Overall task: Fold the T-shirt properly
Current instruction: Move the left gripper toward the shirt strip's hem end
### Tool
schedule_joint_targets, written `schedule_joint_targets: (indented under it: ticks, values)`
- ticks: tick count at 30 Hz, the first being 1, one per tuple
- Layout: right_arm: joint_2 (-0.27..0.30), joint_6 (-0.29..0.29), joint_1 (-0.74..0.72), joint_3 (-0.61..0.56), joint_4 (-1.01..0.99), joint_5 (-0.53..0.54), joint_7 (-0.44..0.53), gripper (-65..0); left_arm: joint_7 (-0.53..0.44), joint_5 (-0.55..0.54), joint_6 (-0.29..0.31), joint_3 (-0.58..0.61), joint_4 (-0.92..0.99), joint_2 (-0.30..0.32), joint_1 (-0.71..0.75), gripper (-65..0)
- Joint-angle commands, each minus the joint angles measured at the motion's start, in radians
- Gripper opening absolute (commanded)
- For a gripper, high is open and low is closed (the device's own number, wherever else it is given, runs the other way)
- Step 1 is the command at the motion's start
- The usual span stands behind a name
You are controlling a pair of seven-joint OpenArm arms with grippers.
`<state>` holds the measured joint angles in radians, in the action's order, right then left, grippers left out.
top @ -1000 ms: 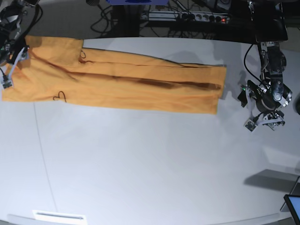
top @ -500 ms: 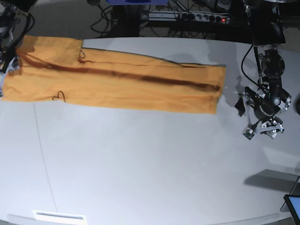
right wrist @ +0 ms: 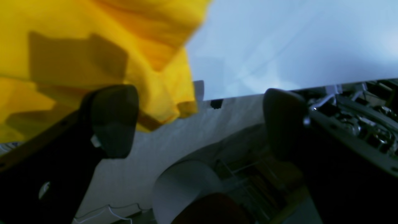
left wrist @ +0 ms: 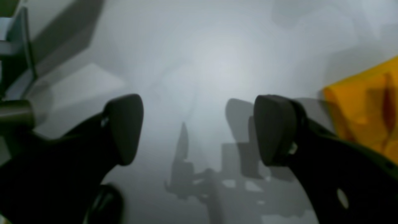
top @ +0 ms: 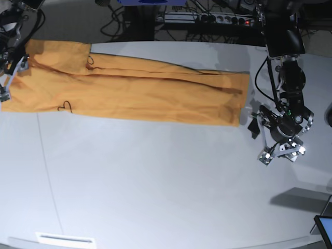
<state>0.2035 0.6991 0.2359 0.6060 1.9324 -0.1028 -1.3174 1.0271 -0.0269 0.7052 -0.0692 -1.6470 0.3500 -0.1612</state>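
The T-shirt [top: 129, 93] lies along the far side of the desk [top: 155, 181] as a long narrow band, lengthwise folds apparently done and crosswise folds left, with both the left hand [top: 280, 150] and right hand [right wrist: 199, 121] wide and empty.

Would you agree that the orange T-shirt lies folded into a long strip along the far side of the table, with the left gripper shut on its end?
Not quite. The left gripper is open and holds nothing: the left wrist view shows its fingers wide apart over bare table. The T-shirt does lie as a long strip along the far side.
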Motion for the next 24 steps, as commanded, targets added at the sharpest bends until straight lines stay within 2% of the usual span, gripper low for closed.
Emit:
schedule_joint_targets:
  ticks: [1,5,8,11,14,17,24]
  values:
    - [0.017,-0.001,0.003,0.005,0.011,-0.012,0.002,-4.6,-0.011,-0.029,-0.007,0.001,-0.037,-0.001,-0.022,-10.6]
    - [0.015,-0.001,0.006,0.007,0.011,-0.012,0.002,-4.6,0.069,-0.141,-0.007,0.001,-0.057,-0.016,-0.022,-10.6]
    - [0.015,-0.001,0.009,0.002,0.011,-0.012,0.002,-4.6,0.085,-0.186,-0.007,0.001,-0.086,-0.016,-0.021,-10.6]
    - [0.012,-0.001,0.007,0.013,0.011,-0.013,0.002,-4.8,0.086,-0.193,-0.007,0.002,-0.138,-0.016,-0.008,-10.6]
    - [-0.019,-0.001,0.007,0.027,0.011,-0.039,0.011,-4.5,0.086,-0.198,-0.007,0.002,-0.184,-0.012,0.015,-10.6]
    - [-0.022,-0.001,0.027,-0.057,0.015,-0.048,0.020,-4.6,0.086,-0.198,-0.007,0.002,-0.215,-0.015,0.048,-10.6]
    - [-0.028,-0.001,0.015,-0.094,0.015,-0.136,0.037,-4.6,0.081,-0.199,-0.007,0.002,-0.246,-0.016,0.130,-10.6]
